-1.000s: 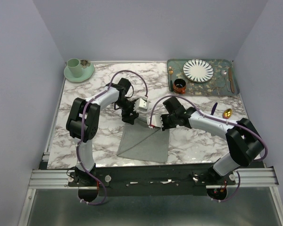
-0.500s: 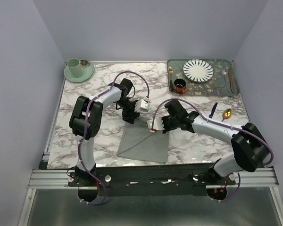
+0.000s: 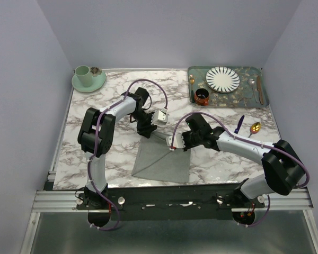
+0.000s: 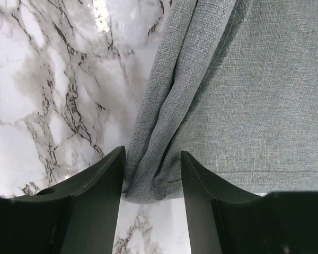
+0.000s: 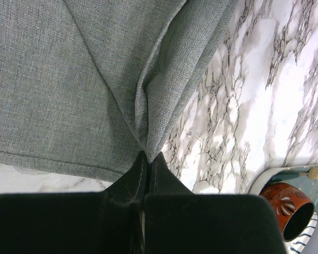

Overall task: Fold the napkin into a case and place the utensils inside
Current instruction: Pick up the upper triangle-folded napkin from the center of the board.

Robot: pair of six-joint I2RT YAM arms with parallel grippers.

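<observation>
Top external view: the grey napkin (image 3: 164, 161) lies on the marble table (image 3: 212, 168) between the two arms. The right gripper (image 3: 175, 145) is clenched on a lifted fold at the cloth's far right edge. The left gripper (image 3: 147, 131) straddles the bunched far corner with its jaws apart, and whether it pinches the cloth cannot be told. The utensils (image 3: 255, 127) lie on the marble well to the right, near the green tray (image 3: 230, 99).

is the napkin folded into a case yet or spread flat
Partly folded only: napkin shows a diagonal crease, right gripper pinching one bunched corner.
</observation>
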